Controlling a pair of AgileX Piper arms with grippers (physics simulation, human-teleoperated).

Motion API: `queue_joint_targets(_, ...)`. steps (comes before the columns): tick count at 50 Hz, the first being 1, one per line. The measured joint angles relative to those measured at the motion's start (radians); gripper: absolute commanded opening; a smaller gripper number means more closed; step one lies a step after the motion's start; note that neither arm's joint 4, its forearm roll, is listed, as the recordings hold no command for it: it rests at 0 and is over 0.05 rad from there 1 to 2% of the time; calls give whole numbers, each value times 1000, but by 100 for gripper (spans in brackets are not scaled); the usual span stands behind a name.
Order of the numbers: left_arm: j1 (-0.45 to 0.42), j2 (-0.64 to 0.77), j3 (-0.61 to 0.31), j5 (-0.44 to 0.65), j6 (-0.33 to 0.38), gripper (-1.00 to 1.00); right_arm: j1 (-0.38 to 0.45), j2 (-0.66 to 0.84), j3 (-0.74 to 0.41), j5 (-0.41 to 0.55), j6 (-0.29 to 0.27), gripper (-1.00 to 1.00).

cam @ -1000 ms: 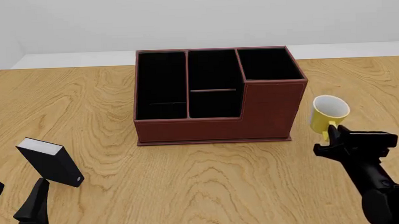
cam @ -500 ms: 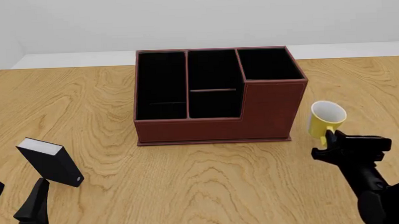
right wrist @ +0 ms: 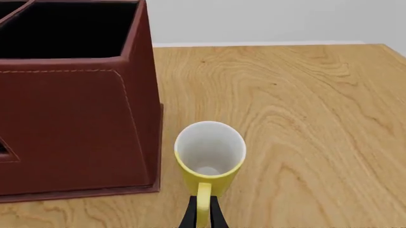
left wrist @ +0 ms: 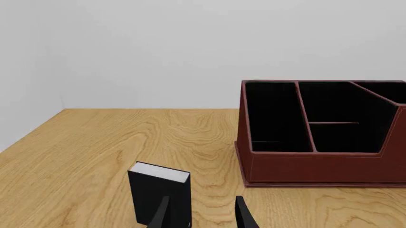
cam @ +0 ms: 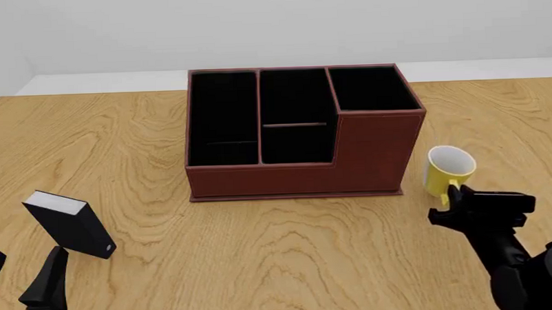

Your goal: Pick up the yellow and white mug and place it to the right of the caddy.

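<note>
Left of the caddy (cam: 298,130) and well apart from it, nearer the robot, the left gripper (left wrist: 201,216) sits idle with its fingers apart, just in front of a small black block (cam: 72,223) with a white edge. Just beside the caddy's right wall, the yellow and white mug (cam: 447,170) stands upright, mouth up, its handle pinched between the closed fingers of the right gripper (right wrist: 203,216). Whether the base already touches the table (cam: 289,251) is hard to judge from these angles. To finish well, lower straight down until it sits flat, keep a gap from the caddy wall, then part the fingers without dragging the handle.
</note>
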Motion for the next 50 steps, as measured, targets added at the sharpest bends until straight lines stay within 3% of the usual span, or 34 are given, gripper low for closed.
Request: queue_joint_targets(50,0,0,0,0,0,100,0,63,-3,-43,4,-100)
